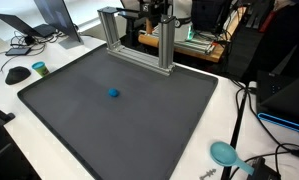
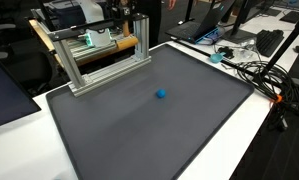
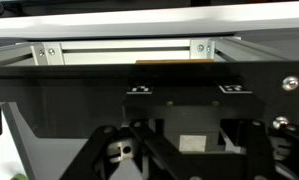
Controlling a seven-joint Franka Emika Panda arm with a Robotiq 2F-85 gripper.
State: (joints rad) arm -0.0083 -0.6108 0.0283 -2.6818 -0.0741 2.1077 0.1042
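Observation:
A small blue object [image 1: 113, 94] lies alone near the middle of a dark grey mat [image 1: 79, 130]; it also shows in an exterior view [image 2: 161, 95]. My gripper [image 3: 184, 150] fills the lower part of the wrist view as dark linkages, with the fingertips not visible. It faces an aluminium frame [image 3: 119, 50] close ahead. In both exterior views the arm [image 1: 161, 12] sits high at the back behind that frame [image 2: 104, 55], far from the blue object. Something dark shows between the jaws.
The mat [image 2: 139, 130] lies on a white table. A teal round object [image 1: 224, 152] and cables lie off the mat's corner. A laptop [image 1: 51, 18], a mouse [image 1: 17, 74] and cables sit beside the mat. A wooden shelf stands behind the frame.

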